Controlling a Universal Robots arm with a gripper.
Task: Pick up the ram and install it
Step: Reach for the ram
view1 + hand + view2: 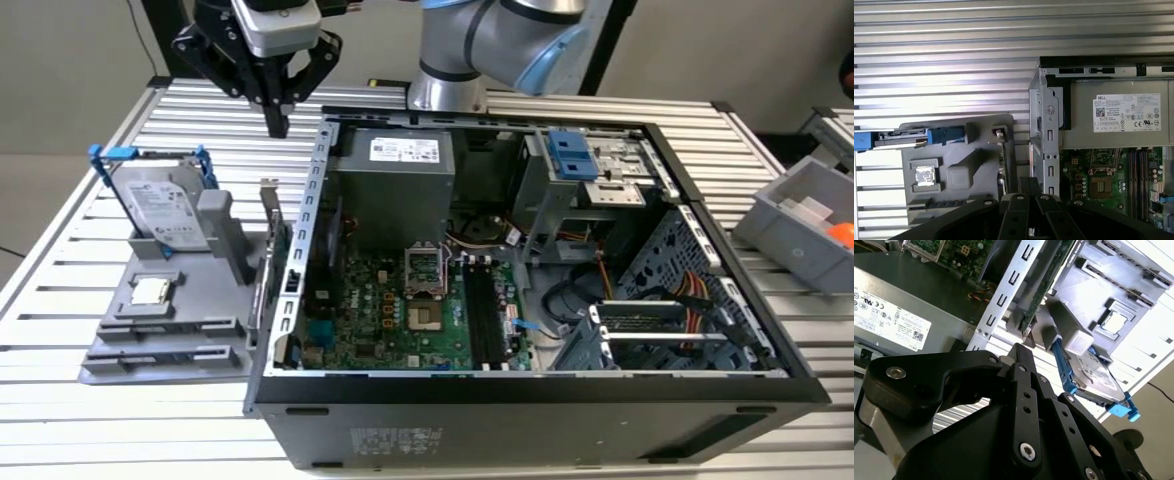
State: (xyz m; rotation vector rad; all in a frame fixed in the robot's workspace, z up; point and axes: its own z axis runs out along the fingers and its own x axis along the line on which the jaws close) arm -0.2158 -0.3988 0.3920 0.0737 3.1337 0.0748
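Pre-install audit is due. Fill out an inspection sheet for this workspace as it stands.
Surface: slatted metal table, carrying an open computer case and a grey holder.
Job's things: ram stands on edge in the long slots at the holder's front, ungripped; motherboard slots look empty.
Clutter: hard drive and processor chip on the holder.
Grippers: gripper hangs above the holder's case-side end, jaws shut, holding nothing.
Cables: coloured wire bundles inside the case.
Surroundings: grey bin at the exterior view's right.
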